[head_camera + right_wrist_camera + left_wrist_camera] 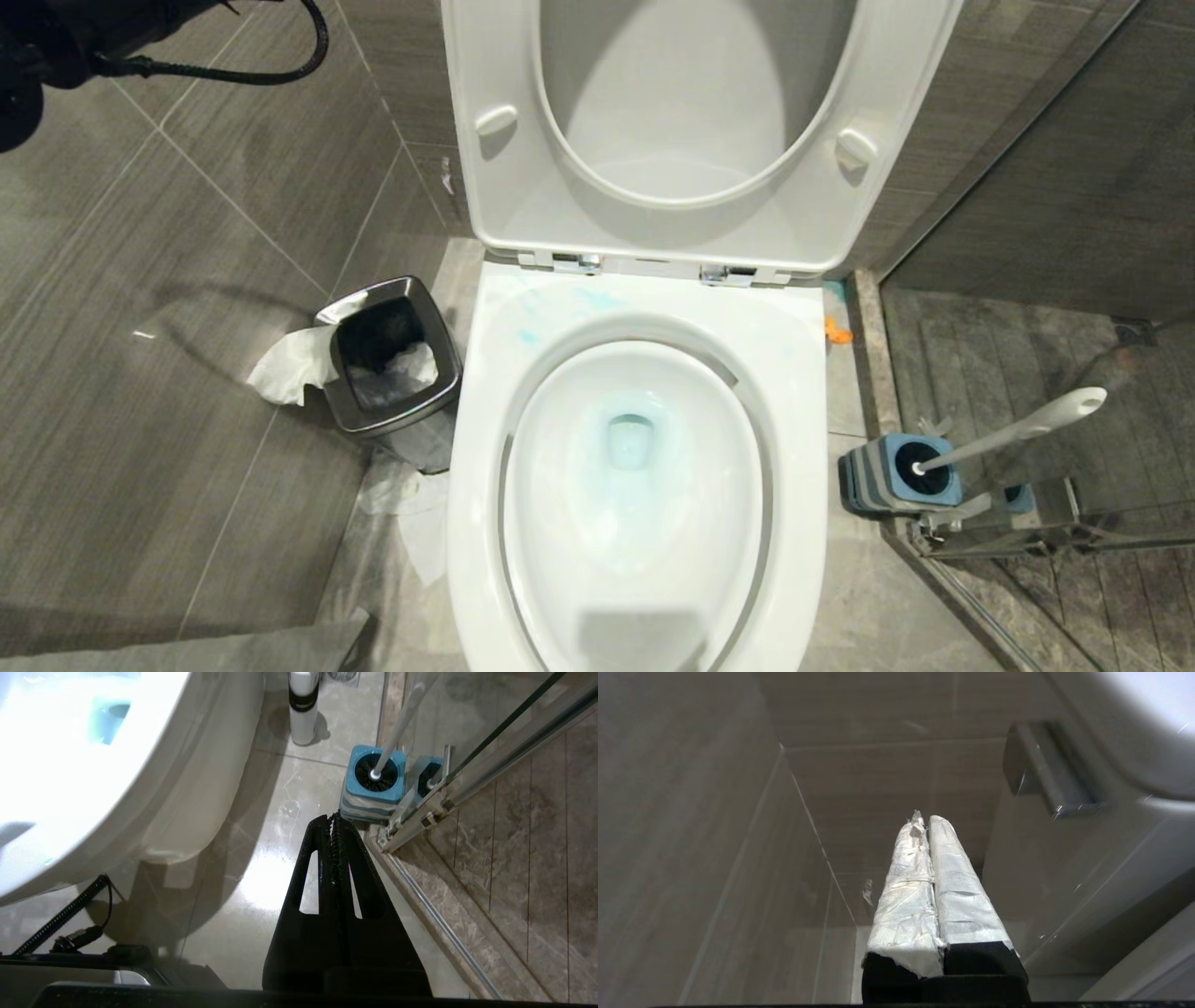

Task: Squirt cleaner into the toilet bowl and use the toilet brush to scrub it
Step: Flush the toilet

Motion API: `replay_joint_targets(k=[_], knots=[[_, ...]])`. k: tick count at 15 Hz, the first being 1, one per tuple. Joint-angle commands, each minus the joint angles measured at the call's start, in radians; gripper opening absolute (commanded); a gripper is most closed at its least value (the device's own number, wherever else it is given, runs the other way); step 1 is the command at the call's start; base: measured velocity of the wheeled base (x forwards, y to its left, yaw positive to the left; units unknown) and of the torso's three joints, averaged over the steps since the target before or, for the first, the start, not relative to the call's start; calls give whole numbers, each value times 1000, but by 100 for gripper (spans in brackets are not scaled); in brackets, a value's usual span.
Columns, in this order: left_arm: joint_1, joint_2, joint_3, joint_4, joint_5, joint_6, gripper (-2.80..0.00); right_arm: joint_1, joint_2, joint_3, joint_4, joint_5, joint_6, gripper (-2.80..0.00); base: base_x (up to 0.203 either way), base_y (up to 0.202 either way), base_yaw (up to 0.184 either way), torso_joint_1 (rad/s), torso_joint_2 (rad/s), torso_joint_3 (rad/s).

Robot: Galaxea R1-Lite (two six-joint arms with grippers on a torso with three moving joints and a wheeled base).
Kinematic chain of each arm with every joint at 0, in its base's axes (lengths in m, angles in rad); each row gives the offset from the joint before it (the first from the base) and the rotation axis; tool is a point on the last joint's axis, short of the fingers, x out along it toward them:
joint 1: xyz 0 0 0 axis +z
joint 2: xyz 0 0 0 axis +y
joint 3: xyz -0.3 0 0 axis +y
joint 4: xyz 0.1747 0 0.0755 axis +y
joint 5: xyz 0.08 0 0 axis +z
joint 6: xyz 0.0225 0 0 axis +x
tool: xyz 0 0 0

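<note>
The white toilet bowl (794,373) stands in the middle of the head view with seat and lid raised. Pale blue cleaner (631,439) tints the water at the drain, and blue smears mark the back rim. The toilet brush (1018,431) leans in its blue-and-grey striped base on the floor to the right of the bowl; the brush (397,728) also shows in the right wrist view. My right gripper (335,817) hangs shut and empty above the floor, just short of that base. My left gripper (927,820), its fingers wrapped in white, is shut and empty, raised toward the tiled wall at the left.
A square steel bin (397,359) with white tissue hanging over its edge stands left of the bowl. More tissue (420,513) lies on the floor beside it. A glass shower door and its metal rail (1018,532) run right behind the brush. A white bottle (302,709) stands by the bowl.
</note>
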Motion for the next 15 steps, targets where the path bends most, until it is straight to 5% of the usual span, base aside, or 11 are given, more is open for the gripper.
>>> replay_joint_targets(k=[1, 15], knots=[[-11, -2, -1, -3, 0, 0, -280, -1, 1, 0, 0, 1, 0, -280, 0, 0, 0, -5, 6, -194], [-83, 47, -18, -123, 38, -15, -280, 0, 1, 1, 0, 1, 0, -280, 0, 0, 0, 1, 1, -32]])
